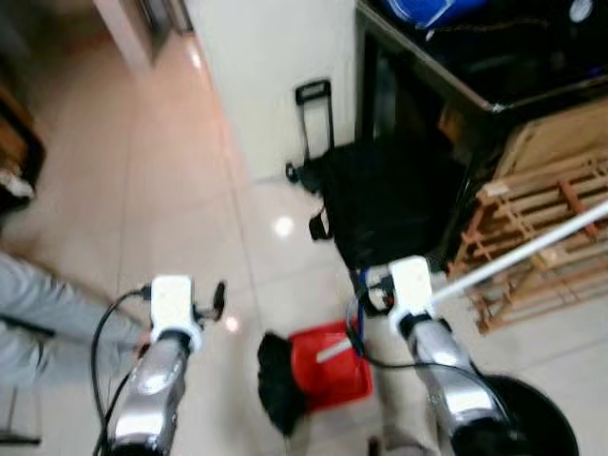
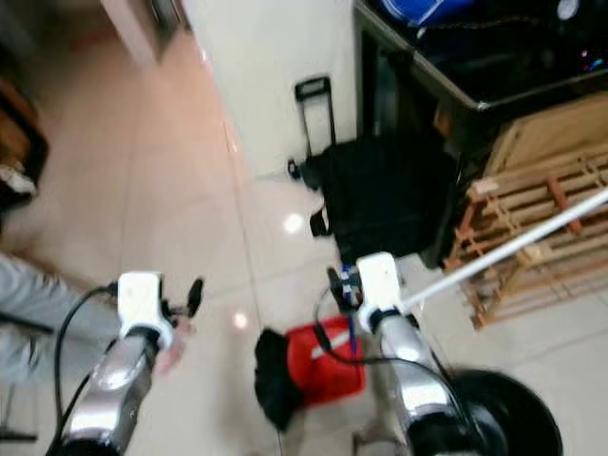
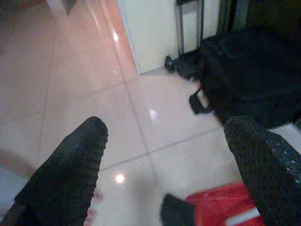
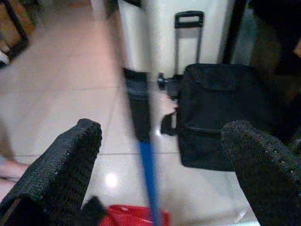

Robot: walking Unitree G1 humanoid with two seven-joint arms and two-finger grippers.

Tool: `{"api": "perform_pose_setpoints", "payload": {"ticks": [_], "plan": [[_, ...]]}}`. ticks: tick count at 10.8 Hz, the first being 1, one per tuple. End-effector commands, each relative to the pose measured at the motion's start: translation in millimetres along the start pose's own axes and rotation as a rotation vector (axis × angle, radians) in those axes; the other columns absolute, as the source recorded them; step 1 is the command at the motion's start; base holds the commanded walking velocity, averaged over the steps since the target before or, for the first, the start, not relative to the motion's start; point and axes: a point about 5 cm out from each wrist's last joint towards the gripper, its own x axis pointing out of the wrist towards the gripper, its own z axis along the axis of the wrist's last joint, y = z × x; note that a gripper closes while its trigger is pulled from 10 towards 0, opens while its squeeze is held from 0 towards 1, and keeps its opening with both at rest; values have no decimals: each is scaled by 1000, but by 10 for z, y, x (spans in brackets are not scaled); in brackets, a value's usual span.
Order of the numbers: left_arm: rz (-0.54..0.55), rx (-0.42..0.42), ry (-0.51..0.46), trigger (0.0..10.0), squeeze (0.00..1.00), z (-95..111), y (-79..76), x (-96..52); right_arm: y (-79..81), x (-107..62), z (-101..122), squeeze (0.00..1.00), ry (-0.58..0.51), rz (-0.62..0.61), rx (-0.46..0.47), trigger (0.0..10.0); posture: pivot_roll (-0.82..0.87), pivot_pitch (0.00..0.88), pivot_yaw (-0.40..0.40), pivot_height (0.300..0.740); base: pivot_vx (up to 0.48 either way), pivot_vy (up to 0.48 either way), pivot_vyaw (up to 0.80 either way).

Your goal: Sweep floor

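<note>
A broom with a long white handle (image 1: pixel 524 254) slants from the wooden pallet down past my right wrist. A separate pole, blue in its lower part, runs between the fingers of my right gripper (image 4: pixel 162 128), which stand wide apart and open around it. On the tiles below lies a red dustpan (image 1: pixel 332 369), with a black bristle head (image 1: pixel 277 380) beside it. Whether the bristles belong to the broom I cannot tell. My left gripper (image 3: pixel 167 126) hovers open over the bare floor to the left of the dustpan, holding nothing.
A black wheeled bag (image 1: pixel 389 195) with a pull handle (image 1: pixel 313 95) stands against the cream wall. A wooden pallet (image 1: pixel 546 237) and a dark cabinet (image 1: pixel 475 85) are at the right. A black round tub (image 1: pixel 532 418) sits by my right arm. A person's grey trouser leg (image 1: pixel 47 304) is at the left.
</note>
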Motion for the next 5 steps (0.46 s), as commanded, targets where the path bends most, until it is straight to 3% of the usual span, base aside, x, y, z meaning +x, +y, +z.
{"api": "perform_pose_setpoints", "payload": {"ticks": [1, 5], "plan": [[10, 13, 23, 10000, 0, -54, 71, -35, 10, 8, 10, 0, -4, -4, 0, 10000, -144, 122, 155, 740, 0, 0, 0], [12, 22, 29, 10000, 0, -70, 74, -44, 7, -3, -7, 0, -3, -3, -3, 10000, -143, 123, 155, 740, 0, 0, 0]]}}
